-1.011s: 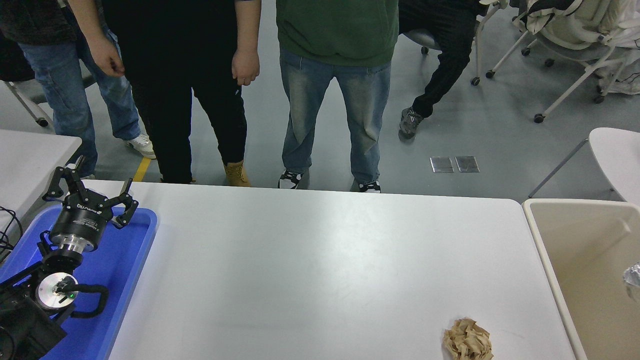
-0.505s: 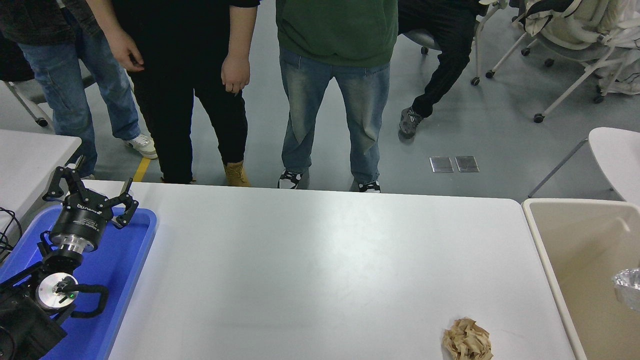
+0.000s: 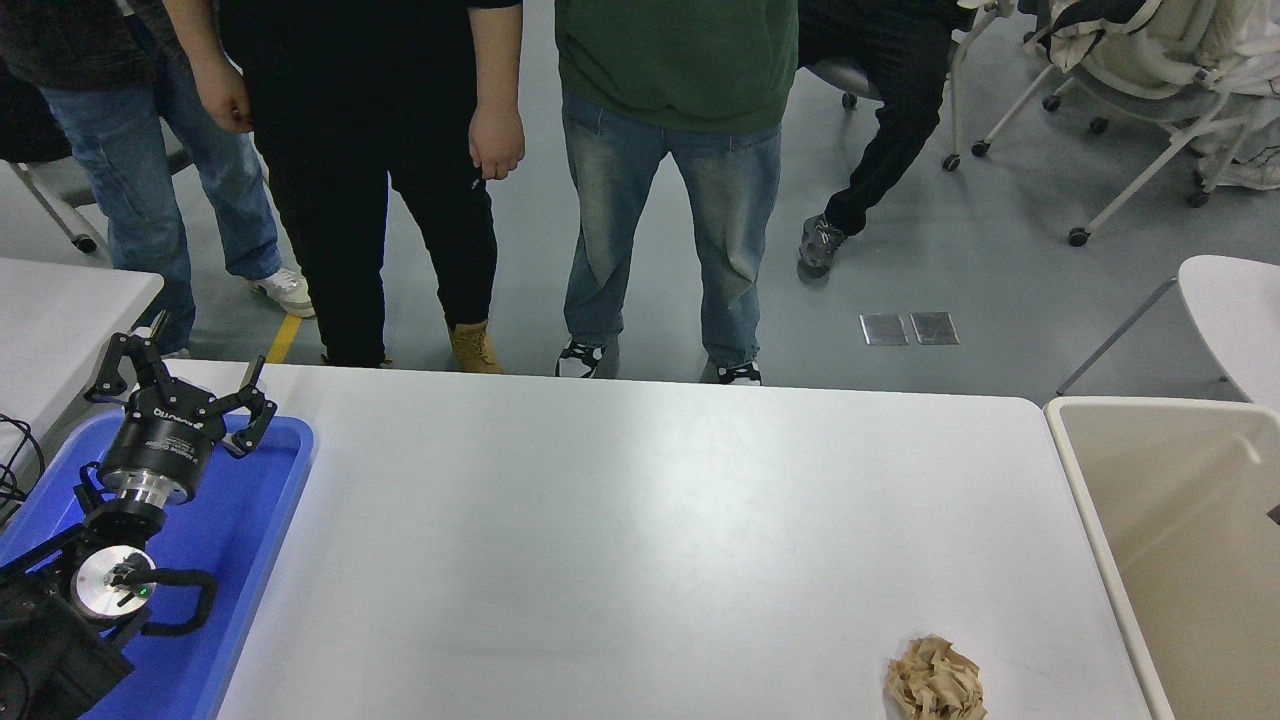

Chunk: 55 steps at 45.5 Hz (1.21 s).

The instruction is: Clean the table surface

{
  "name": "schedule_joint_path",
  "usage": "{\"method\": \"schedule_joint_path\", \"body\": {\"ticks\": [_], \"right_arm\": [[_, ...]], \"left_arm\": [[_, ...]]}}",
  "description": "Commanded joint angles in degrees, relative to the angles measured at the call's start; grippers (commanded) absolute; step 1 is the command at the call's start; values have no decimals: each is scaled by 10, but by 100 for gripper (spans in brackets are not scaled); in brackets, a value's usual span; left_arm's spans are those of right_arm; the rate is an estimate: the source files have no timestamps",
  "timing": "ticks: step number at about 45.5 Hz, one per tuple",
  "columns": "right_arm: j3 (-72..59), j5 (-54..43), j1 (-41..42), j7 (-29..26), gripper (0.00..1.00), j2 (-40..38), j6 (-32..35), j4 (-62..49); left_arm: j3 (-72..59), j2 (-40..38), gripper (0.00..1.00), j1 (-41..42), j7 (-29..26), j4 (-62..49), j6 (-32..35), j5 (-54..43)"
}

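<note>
My left gripper (image 3: 180, 385) is parked over the blue tray (image 3: 262, 520) at the table's left end, fingers spread apart. My right arm is out of sight. The white table (image 3: 640, 540) carries one crumpled ball of brown paper (image 3: 935, 682) near its front right corner, well apart from the tray. A beige bin (image 3: 1180, 540) stands just beside the table's right edge. Several people stand at the far side; one in a green top (image 3: 675, 60), one in black trousers (image 3: 390, 200). Wheeled chairs (image 3: 1130, 70) stand at upper right
</note>
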Motion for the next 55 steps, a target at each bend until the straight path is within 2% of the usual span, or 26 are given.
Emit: {"method": "schedule_joint_path", "body": {"ticks": [1, 5, 10, 20, 27, 40, 55], "right_arm": [[74, 1, 32, 4, 100, -131, -1, 232], [188, 1, 27, 5, 100, -190, 1, 344], [323, 1, -11, 4, 100, -227, 6, 455], [446, 1, -41, 4, 100, -221, 0, 533], [519, 2, -77, 4, 100, -169, -2, 551], [677, 58, -136, 4, 100, -10, -30, 548], [728, 64, -150, 5, 100, 80, -24, 560]], "left_arm": [[0, 0, 100, 0, 0, 0, 0, 0], [0, 0, 100, 0, 0, 0, 0, 0], [0, 0, 100, 0, 0, 0, 0, 0], [0, 0, 100, 0, 0, 0, 0, 0], [0, 0, 100, 0, 0, 0, 0, 0], [0, 0, 100, 0, 0, 0, 0, 0], [0, 0, 100, 0, 0, 0, 0, 0]]}}
